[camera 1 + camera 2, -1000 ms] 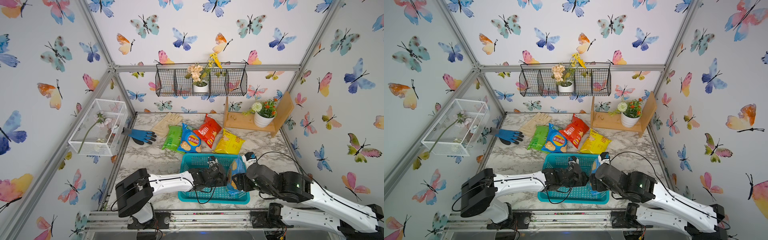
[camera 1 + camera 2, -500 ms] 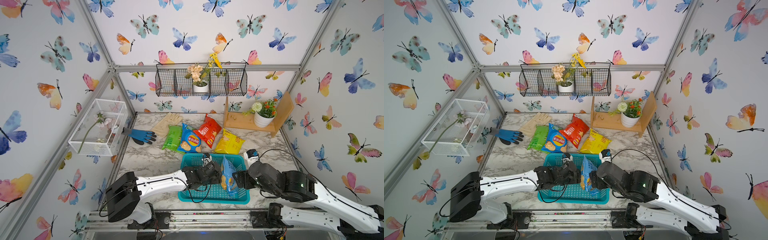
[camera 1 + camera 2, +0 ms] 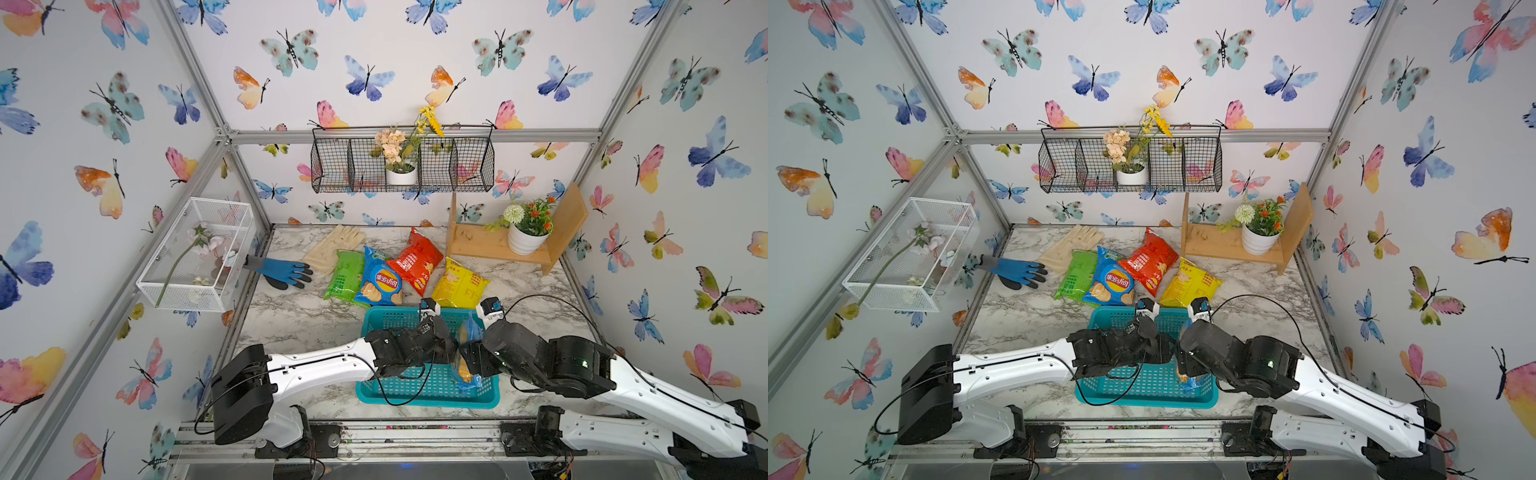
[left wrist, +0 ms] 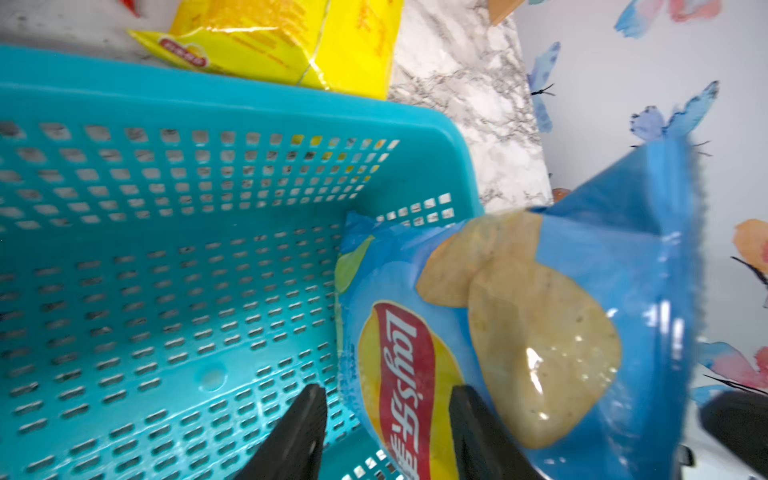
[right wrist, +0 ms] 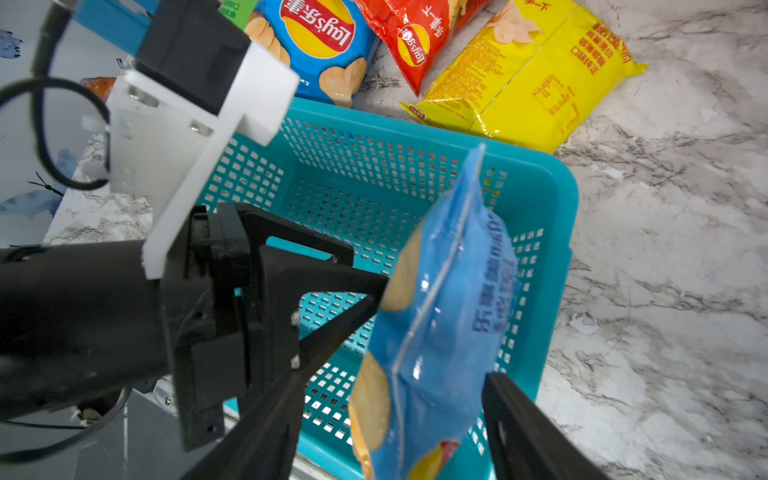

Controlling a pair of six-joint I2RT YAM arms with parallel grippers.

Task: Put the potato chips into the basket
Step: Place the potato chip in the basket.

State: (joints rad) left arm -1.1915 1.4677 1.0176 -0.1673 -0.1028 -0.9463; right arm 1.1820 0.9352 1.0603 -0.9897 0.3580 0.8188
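Light-blue foil chip bag point(image 5: 449, 299) stands on edge in the teal perforated plastic basket point(image 5: 555, 178), straddled by the wide right pincer point(image 5: 395, 374) (left pincer point(image 4: 384, 388): hold unclear), apparently to grip it.

The chip bags point(image 3: 380, 282) are glossy foil, the basket point(image 3: 440, 401) smooth perforated plastic.

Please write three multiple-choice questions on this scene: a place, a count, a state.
1. The light blue foil chip bag is: A in the teal perforated plastic basket; B on the marble table; C on the wooden shelf.
2. Chip bags on the table: A two; B four; C five.
3. The light blue bag: A lies flat; B is torn; C stands on edge.
A: basket walls surround it. B: green bag, dark blue bag, red bag, yellow bag. C: a top view shows it edge-on.
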